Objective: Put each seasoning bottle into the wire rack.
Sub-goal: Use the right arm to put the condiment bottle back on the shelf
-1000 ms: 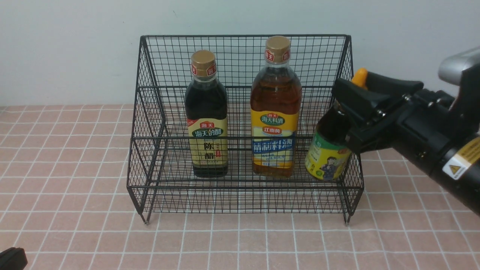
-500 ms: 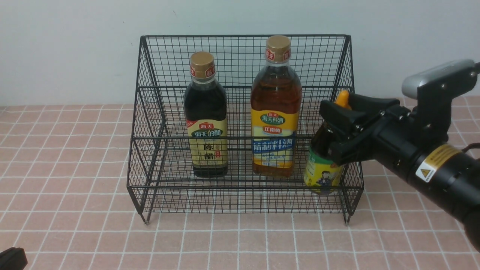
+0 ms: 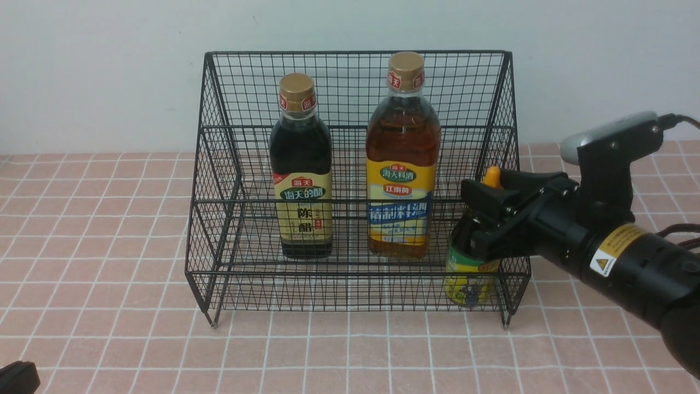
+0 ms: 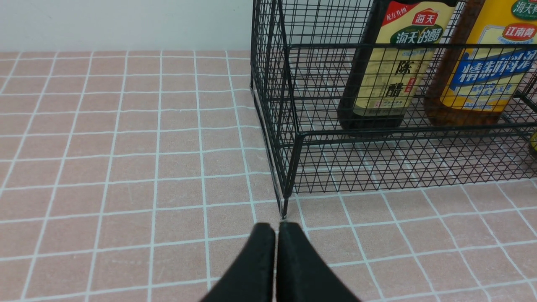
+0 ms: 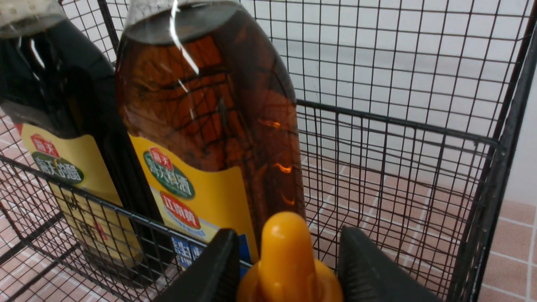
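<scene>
Item one: the wire rack [image 3: 229,180], black mesh, stepped tiers, tall back, standing on the pink tiled table [image 3: 98,230]; we place everything else against it.

Item two: the dark vinegar bottle [image 3: 301,169], gold cap, beige label, upright on the rack's middle tier, toward its left half.

Item three: the amber bottle [image 3: 402,158], taller, yellow-blue label, upright on the same tier, just right of the vinegar and apart from it.

Item four: the small dark bottle [image 3: 469,273], orange nozzle cap [image 5: 287,256], green-yellow label, inside the rack's front lower tier at its right end, roughly upright. We cannot tell whether its base rests on the mesh.

Item five: the right gripper [image 3: 481,219], reaching in from the rack's right side, jaws clamped on the small bottle's neck, one finger either side of the nozzle.

Item six: the left gripper [image 4: 276,235], fingers pressed together and holding nothing, well above the table just in front of the rack's front left leg.
</scene>
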You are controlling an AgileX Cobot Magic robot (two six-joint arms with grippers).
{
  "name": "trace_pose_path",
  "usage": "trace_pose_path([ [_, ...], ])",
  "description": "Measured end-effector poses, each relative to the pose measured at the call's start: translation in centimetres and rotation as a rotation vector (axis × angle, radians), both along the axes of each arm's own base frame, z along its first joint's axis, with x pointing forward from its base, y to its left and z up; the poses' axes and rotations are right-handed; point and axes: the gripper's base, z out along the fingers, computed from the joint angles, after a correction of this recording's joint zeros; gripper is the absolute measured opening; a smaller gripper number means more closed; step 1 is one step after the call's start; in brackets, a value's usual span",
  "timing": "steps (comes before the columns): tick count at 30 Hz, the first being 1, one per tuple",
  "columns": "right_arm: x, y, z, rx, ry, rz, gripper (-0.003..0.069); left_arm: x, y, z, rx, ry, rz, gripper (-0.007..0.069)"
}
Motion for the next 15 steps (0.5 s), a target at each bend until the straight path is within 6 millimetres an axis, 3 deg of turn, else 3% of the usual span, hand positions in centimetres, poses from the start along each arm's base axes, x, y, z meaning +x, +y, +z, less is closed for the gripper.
trace_pose_path([
  [4, 0.0, 0.0, 0.0, 0.001, -0.002, 0.000, 0.0307, 0.0, 0.0, 0.0, 0.000, 0.000, 0.000, -0.0007],
  [7, -0.2, -0.1, 0.5, 0.010, -0.012, -0.004, 0.0389, 0.0, 0.0, 0.0, 0.000, 0.000, 0.000, -0.0007],
  [11, -1.0, -0.6, 2.3, 0.040, -0.044, -0.019, 0.0476, 0.0, 0.0, 0.0, 0.000, 0.000, 0.000, -0.0007],
  [15, -2.5, -1.5, 4.6, 0.025, -0.088, -0.026, 0.0497, 0.0, 0.0, 0.0, 0.000, 0.000, 0.000, -0.0007],
])
